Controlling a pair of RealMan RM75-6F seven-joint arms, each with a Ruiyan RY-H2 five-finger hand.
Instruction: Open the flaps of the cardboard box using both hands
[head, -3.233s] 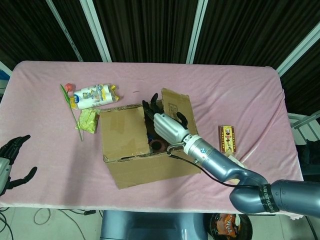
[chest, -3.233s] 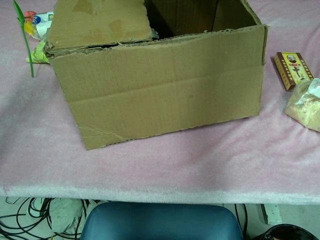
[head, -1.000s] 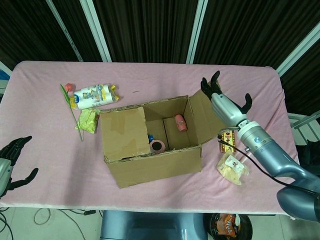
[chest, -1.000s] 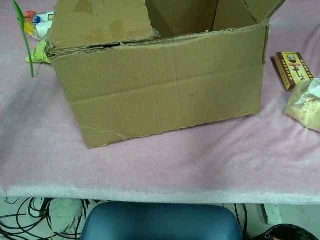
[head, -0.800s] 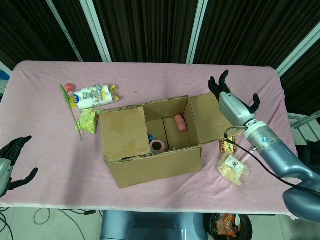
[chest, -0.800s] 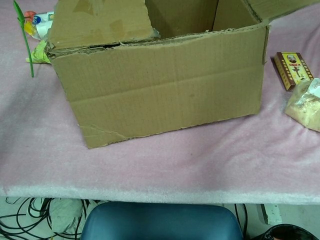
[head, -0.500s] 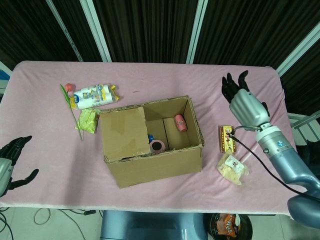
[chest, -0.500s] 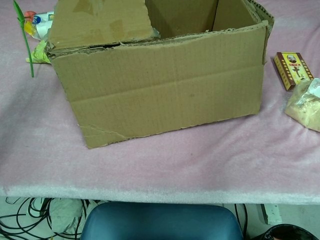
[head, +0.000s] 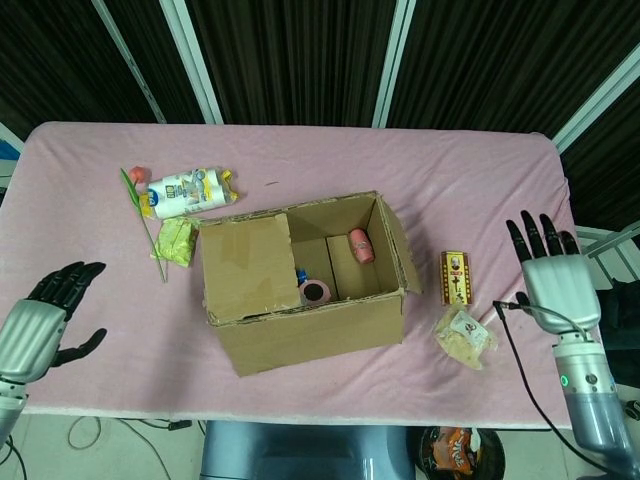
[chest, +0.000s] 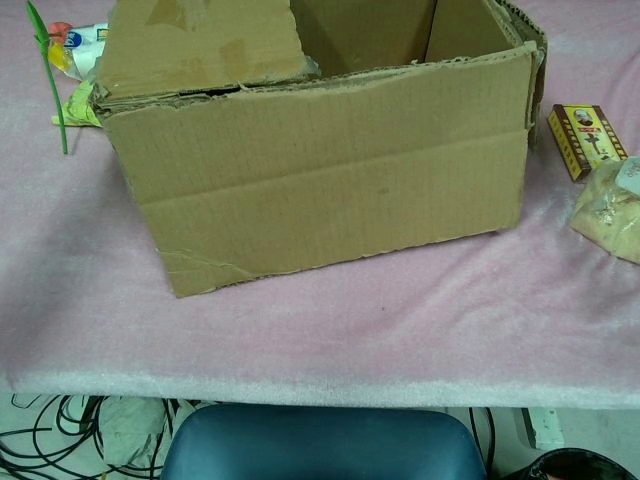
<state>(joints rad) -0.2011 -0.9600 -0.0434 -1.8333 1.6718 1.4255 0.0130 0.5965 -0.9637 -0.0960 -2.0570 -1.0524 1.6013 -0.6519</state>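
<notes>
Now box (head: 305, 285) mid-table, right flap (head: 400, 250) folded out, left flap (head: 245, 265) lying flat over opening; left hand (head: 38, 325) spread, empty, near-left; right hand (head: 555, 280) spread, empty, right; best hook left flap's inner edge, swing outward

Plain brown cardboard box (head: 300, 285) on pink table cover (head: 470, 190); white, blue and yellow packet (head: 187, 191) far left; green stem (head: 146, 222) (pink tip); silver-backed, black-fingered hands.
</notes>
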